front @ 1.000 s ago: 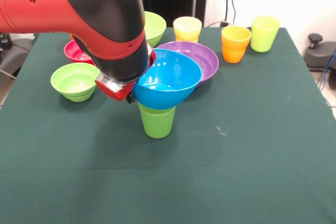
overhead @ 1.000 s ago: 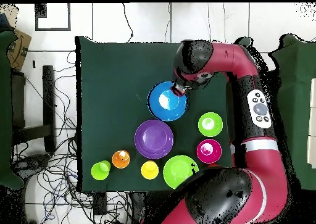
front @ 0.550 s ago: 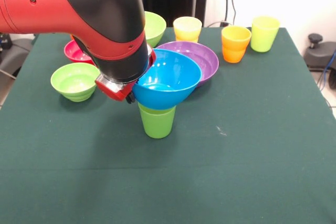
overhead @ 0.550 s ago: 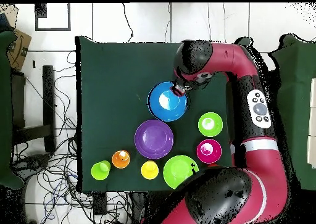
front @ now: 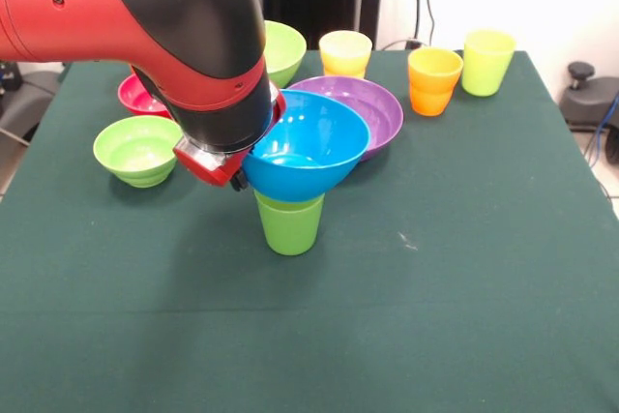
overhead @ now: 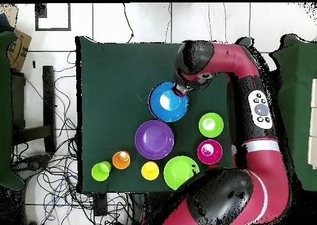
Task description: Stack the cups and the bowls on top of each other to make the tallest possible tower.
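The gripper [front: 235, 179] is down at the rim of the large blue bowl [front: 309, 145], and whether its jaws are pinching that rim or released cannot be told, since the arm's bulk covers them. The blue bowl sits atop the green cup [front: 289, 222], tilted slightly, a two-piece tower right beside the jaws. Just beyond the bowl, away from the jaws, lies the wide purple bowl [front: 375, 111]. On the arm's other side rest the small lime green bowl [front: 135, 149] and the small red bowl [front: 135, 96]. Farther off stand the orange cup [front: 432, 81], the yellow-green cup [front: 486, 61], the pale yellow cup [front: 345, 52] and the large lime green bowl [front: 283, 49].
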Controlling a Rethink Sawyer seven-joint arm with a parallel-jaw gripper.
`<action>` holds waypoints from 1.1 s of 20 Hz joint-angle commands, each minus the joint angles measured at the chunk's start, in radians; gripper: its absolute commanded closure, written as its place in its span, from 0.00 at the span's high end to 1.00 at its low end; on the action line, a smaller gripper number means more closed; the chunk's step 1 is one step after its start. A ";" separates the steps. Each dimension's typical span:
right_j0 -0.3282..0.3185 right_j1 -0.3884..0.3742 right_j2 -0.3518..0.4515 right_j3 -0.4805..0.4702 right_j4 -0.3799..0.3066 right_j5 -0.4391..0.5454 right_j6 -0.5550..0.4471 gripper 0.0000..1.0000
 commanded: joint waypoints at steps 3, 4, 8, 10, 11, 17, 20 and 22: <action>-0.006 0.003 0.030 0.020 -0.063 -0.097 -0.274 0.00; -0.007 0.002 0.029 0.021 -0.063 -0.097 -0.274 0.00; -0.009 0.006 0.027 0.027 -0.066 -0.114 -0.276 0.00; -0.012 0.012 0.027 0.030 -0.065 -0.129 -0.276 0.00; -0.012 0.017 0.028 0.029 -0.064 -0.136 -0.275 0.00; -0.014 0.022 0.031 0.032 -0.064 -0.156 -0.274 0.00; -0.016 0.023 0.034 0.035 -0.061 -0.161 -0.272 0.00; -0.015 0.025 0.035 0.034 -0.061 -0.164 -0.271 0.00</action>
